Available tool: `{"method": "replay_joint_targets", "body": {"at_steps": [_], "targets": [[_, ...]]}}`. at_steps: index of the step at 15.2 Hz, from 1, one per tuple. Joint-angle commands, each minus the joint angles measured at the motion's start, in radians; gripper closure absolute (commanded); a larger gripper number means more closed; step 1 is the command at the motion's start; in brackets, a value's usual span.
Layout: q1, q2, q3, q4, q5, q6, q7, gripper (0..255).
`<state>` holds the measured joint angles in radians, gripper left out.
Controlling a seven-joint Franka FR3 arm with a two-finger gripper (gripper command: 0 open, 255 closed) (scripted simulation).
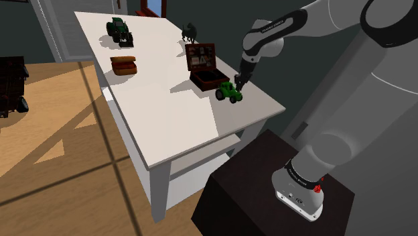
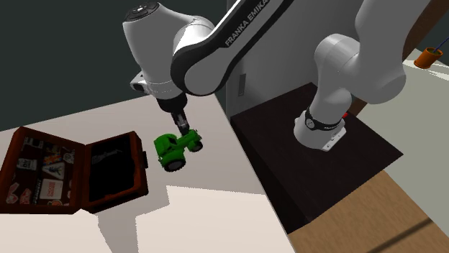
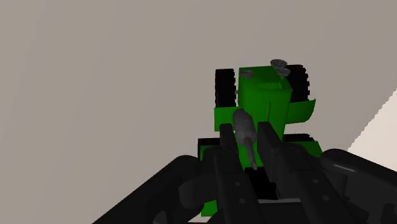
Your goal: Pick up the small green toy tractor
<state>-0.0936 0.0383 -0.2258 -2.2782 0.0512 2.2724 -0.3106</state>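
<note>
Two narrowly spaced fingers (image 3: 226, 141) of the gripper (image 2: 182, 128) clasp the green toy tractor (image 3: 267, 95) at its grey exhaust stack (image 3: 243, 122), on the white worktop (image 1: 167, 127).

A white counter (image 1: 167, 127) with a lower shelf (image 1: 201, 157) carries a small green tractor (image 1: 229, 92) by its near corner, an open brown case (image 1: 204, 67) just beside it, a hot dog in a bun mid-counter, and a dark tractor (image 1: 119, 31) and dark figurine (image 1: 190, 32) toward the far end
</note>
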Motion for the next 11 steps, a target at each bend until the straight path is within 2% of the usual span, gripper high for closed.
{"method": "replay_joint_targets", "body": {"at_steps": [1,9,11], "targets": [[-0.001,-0.015,-0.001,0.01,-0.005,-0.024,0.002,255],[0.0,-0.075,-0.001,0.058,-0.025,-0.13,0.018,255],[0.0,-0.076,-0.001,0.059,-0.025,-0.132,0.019,255]]}}
